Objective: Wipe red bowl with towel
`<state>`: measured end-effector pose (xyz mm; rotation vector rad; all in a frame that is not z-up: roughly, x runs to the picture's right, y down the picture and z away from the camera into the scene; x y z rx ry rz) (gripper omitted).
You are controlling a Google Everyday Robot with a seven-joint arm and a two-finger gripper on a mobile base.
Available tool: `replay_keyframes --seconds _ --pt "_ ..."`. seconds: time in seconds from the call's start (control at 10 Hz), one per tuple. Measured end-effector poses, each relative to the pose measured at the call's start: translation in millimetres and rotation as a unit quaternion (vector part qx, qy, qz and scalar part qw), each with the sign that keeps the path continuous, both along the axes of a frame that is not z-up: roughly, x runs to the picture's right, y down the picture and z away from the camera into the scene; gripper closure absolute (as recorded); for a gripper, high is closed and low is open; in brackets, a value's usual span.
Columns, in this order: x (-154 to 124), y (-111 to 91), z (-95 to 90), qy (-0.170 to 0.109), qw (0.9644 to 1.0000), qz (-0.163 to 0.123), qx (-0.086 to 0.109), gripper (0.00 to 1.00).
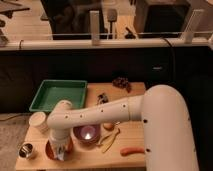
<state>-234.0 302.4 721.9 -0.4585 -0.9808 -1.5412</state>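
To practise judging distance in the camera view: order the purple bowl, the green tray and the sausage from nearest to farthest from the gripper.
From the gripper, down at the red bowl:
1. Purple bowl, just right.
2. Sausage, front right.
3. Green tray, back left.

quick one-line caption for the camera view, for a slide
White arm reaches across the wooden table, its pincer lowered into the red bowl beside a purple bowl.

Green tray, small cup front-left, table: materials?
Green tray: likely plastic, uniform matte colour, moulded rim. Small cup: probably metal, grey with a bright sheen. Table: looks like wood, pale tan and matte. The pincer is down over the red bowl.
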Motion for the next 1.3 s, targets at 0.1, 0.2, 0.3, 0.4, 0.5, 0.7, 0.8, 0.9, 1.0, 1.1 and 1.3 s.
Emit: replay_keyframes --seconds 0.1,0.2,0.3,0.4,0.5,0.7,0.8,0.9,1.0,1.1,1.3 --pt "14 -3 3.6 0.015 0.9998 0.009 0.001 1.0" --pt "23 -8 7.5 0.026 0.9995 0.018 0.004 1.0" --pt "29 -15 12.1 0.035 0.999 0.028 0.01 1.0" --pt "32 -22 17.3 0.041 0.9984 0.035 0.017 1.0" --pt "34 -31 23.5 0.045 0.9977 0.044 0.025 1.0" --pt "30 -41 30.2 0.044 0.9969 0.053 0.039 1.0" --pt "18 -51 35.1 0.039 0.9964 0.057 0.05 1.0" --pt "9 -56 37.4 0.034 0.996 0.059 0.058 1.0" --pt "4 -59 38.4 0.028 0.996 0.058 0.061 1.0" --pt "-4 -60 38.2 0.016 0.9964 0.054 0.063 1.0" --pt "-33 -52 32.7 -0.016 0.9974 0.041 0.057 1.0"
